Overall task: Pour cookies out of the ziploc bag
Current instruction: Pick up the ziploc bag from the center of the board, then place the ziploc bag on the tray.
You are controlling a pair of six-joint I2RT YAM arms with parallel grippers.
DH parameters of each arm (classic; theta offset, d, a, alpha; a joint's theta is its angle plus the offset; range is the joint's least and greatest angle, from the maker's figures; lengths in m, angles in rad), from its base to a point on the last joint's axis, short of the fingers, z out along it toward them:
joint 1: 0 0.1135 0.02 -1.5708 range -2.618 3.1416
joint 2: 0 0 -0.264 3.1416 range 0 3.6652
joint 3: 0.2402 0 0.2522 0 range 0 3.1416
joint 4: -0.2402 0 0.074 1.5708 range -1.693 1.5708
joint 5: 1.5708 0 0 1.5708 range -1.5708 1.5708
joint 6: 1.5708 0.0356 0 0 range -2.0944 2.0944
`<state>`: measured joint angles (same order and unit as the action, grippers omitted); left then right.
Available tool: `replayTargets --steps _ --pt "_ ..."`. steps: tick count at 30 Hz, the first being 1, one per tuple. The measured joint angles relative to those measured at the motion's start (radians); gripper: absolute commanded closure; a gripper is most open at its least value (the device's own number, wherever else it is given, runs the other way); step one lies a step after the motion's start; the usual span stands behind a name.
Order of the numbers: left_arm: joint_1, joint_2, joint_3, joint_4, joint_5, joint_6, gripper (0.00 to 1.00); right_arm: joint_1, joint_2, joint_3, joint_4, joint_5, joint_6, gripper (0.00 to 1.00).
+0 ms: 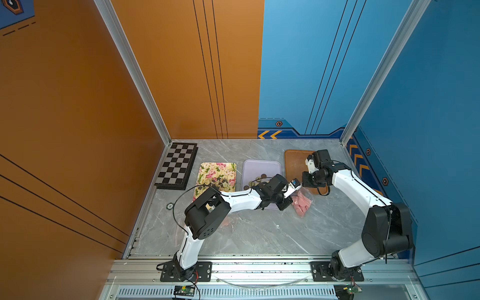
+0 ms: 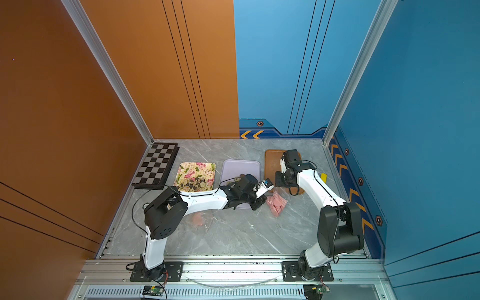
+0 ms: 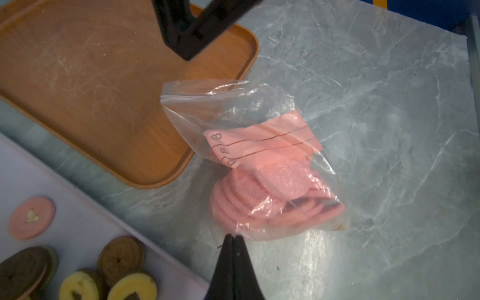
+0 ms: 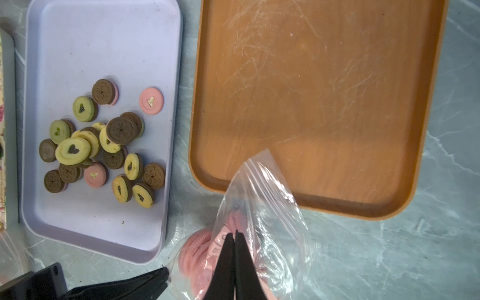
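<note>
The clear ziploc bag [image 3: 249, 124] lies on the marble table between the lavender tray and the orange tray, with its mouth standing up beside the orange tray's edge. Pink cookies [image 3: 272, 205] are stacked in its lower end, under a pink label. My left gripper [image 3: 233, 236] is shut on the bag's bottom corner. In the right wrist view my right gripper [image 4: 235, 233] hovers over the bag, its jaws a thin slit apart. From the left wrist it [image 3: 187, 55] hangs just clear of the bag's mouth with nothing in it. In both top views the bag [image 1: 301, 205] [image 2: 278, 204] lies between the two wrists.
The orange tray [image 4: 324, 91] is bare. The lavender tray [image 4: 104, 39] holds several brown, yellow and pink cookies [image 4: 111, 140]. A floral tray [image 1: 218, 171] with dark star cookies and a chessboard [image 1: 178, 166] lie further left. Another clear bag [image 2: 198, 219] lies by the left arm.
</note>
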<state>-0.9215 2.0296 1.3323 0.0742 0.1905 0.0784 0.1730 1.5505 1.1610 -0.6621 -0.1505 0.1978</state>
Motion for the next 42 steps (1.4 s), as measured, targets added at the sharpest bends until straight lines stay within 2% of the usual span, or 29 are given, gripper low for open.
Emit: replayTargets --steps 2,11,14,19,22,23,35,39,42 --pt "0.006 0.013 0.0 0.001 0.0 0.0 1.0 0.01 0.0 -0.024 0.005 0.035 -0.006 0.39" --pt "0.011 0.037 0.0 -0.002 0.0 0.0 1.0 0.003 0.054 -0.178 0.01 0.159 0.031 0.42" --pt "0.011 0.037 0.0 -0.002 0.0 0.0 1.0 0.003 0.054 -0.18 0.02 0.174 0.042 0.5" --pt "0.011 0.037 0.0 -0.002 0.0 0.0 1.0 -0.003 0.054 -0.18 0.05 0.154 0.056 0.74" --pt "0.011 0.037 0.0 -0.002 0.0 0.0 1.0 -0.01 0.055 -0.18 0.06 0.137 0.063 0.96" --pt "0.011 0.037 -0.001 -0.002 0.0 0.0 1.0 -0.011 0.055 -0.18 0.062 0.132 0.064 0.99" --pt "0.01 0.037 -0.002 -0.002 -0.01 -0.002 1.0 -0.01 -0.022 -0.179 0.06 0.117 0.061 1.0" --pt "0.011 0.04 0.013 -0.007 -0.017 -0.018 1.0 -0.011 -0.025 -0.113 0.035 0.102 0.057 1.0" --pt "0.015 0.074 0.08 -0.011 -0.018 -0.04 1.0 -0.016 0.01 -0.018 0.017 0.09 0.044 1.0"
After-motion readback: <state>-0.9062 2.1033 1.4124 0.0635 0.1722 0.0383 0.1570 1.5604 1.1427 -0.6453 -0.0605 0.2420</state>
